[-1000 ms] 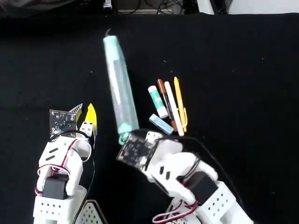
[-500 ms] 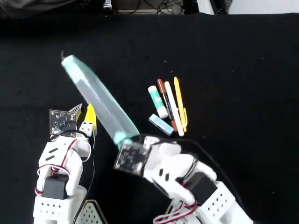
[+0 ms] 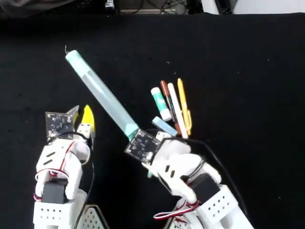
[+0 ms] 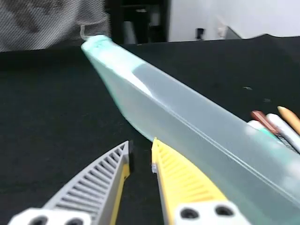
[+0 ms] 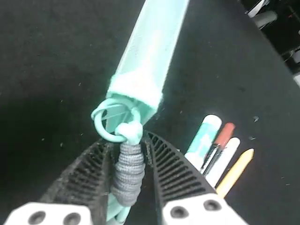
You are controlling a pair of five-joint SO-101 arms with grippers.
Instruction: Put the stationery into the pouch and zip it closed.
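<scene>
We hold the long translucent teal pouch by its grey cord pull, pinched in the right gripper. It slants toward the narrowly parted, empty left gripper, presumably for bracing.

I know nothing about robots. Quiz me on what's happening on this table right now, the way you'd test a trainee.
1. Which gripper is clamped on one end of the pouch?
2. True or false: the pens lie on the table, outside the pouch.
3. The left gripper is: A) holding a pen, B) holding nothing, C) holding the pouch.
Key: 1, the right gripper; 2, true; 3, B.
</scene>
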